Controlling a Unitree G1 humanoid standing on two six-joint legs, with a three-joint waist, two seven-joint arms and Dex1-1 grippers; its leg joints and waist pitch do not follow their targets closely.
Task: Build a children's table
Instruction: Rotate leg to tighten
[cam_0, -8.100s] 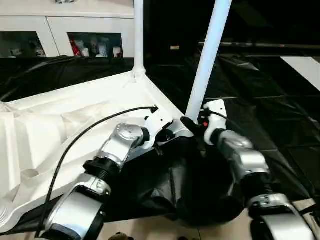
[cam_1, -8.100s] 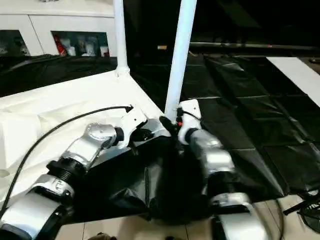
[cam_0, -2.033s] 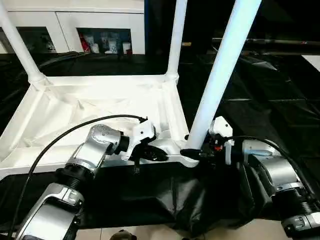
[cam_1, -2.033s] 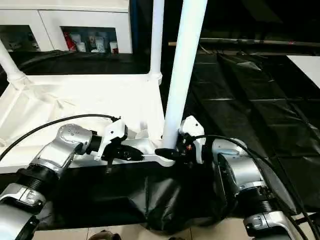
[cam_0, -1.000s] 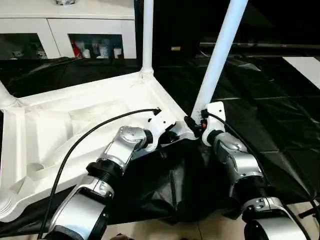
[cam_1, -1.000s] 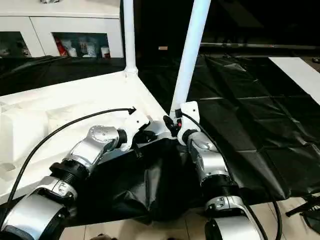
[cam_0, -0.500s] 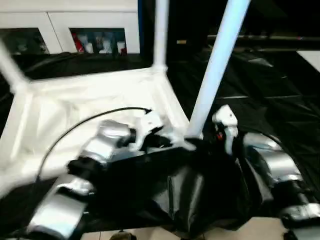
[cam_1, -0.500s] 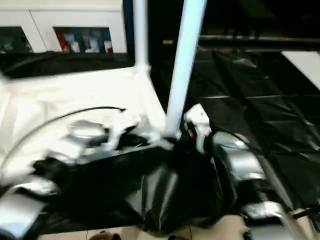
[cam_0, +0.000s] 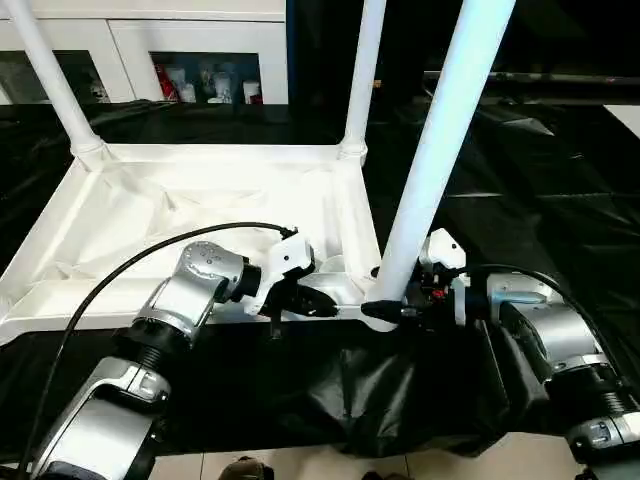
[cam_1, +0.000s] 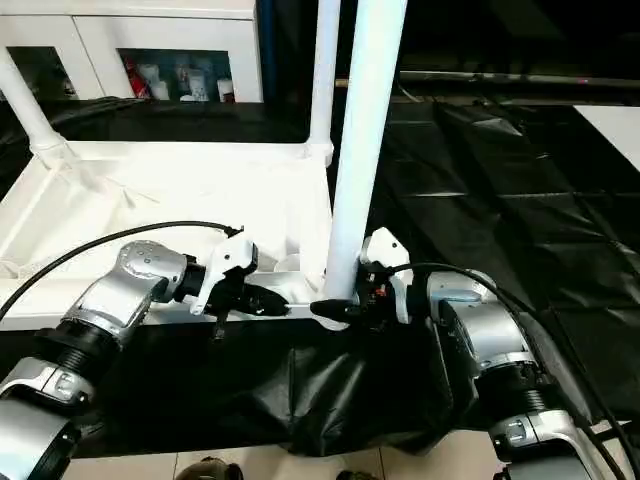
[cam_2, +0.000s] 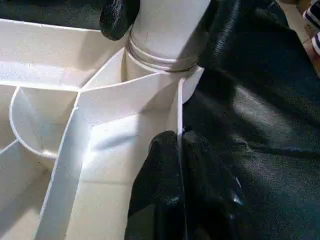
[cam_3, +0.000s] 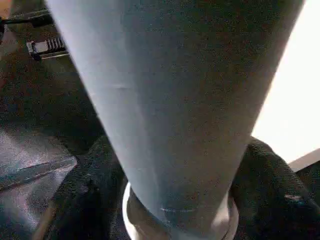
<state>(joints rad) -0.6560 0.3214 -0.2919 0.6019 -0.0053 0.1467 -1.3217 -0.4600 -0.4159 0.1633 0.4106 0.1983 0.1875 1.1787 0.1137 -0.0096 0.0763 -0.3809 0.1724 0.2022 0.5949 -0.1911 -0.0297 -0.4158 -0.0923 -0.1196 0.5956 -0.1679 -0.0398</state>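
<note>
White plastic makes up the children's table (cam_0: 200, 200), which lies upside down on the black-draped work surface (cam_0: 540, 190), its ribbed underside facing up. In the left eye view three legs rise from corner sockets: the far left leg (cam_0: 50, 85), the far right leg (cam_0: 362, 75) and the near right leg (cam_0: 440, 150), which stands tall at the corner closest to the robot. The left gripper (cam_0: 318, 303) lies along the table's near rim, its black fingers clenched on that rim just beside the near right corner. The right gripper (cam_0: 385, 308) reaches in from the other side, its fingers set around the base of the near right leg. White cabinets (cam_0: 150, 50) with glass doors stand behind the work surface.

In the right eye view the same layout shows: the left gripper on the near rim, the right gripper at the foot of the near right leg, and a black cable (cam_1: 110, 245) arching over the left forearm.

In the left wrist view the left gripper's fingers (cam_2: 160, 185) pinch the thin upright rim wall, one on each side of it. The leg base sits in its round socket (cam_2: 160, 60), with a black fingertip of the right gripper (cam_2: 117, 17) against it.

In the right wrist view the leg rises close ahead, with the right gripper's black fingers (cam_3: 272, 185) on either side of its base, grasping it.
</note>
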